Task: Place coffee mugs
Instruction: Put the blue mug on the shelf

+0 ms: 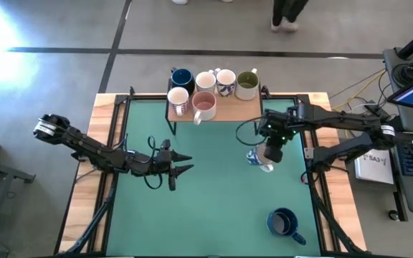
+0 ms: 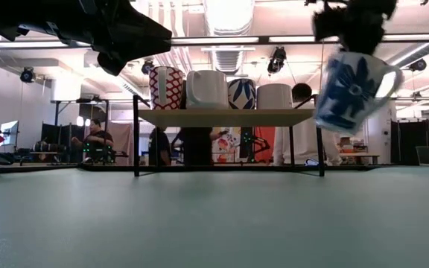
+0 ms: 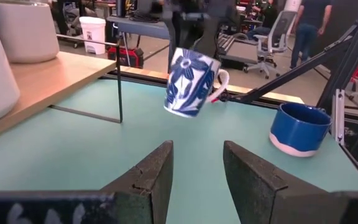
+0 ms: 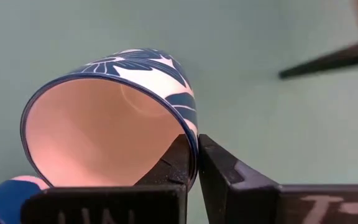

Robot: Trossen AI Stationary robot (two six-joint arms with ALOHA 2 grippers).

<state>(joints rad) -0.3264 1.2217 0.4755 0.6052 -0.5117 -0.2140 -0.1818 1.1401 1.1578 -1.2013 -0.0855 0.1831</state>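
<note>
Right gripper [image 4: 196, 163] pinches rim of blue-patterned mug [image 2: 352, 89], one finger inside, one outside; mug tilted, lifted clear of green mat [image 1: 214, 201], just beside wooden shelf [image 1: 228, 111]. Six mugs [image 1: 205, 104] on shelf, apparently. Dark blue mug [image 1: 283, 223] on mat, well apart. Left gripper [image 3: 197, 180] hovers mid-mat, jaws parted, empty

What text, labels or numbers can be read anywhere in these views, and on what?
None can be read.
White sheet beside the table's right edge: dark marks, too small to read.
Right gripper finger: pale marks cut off at the picture's edge, unreadable.
Blue-patterned mug: floral pattern only, no words.
</note>
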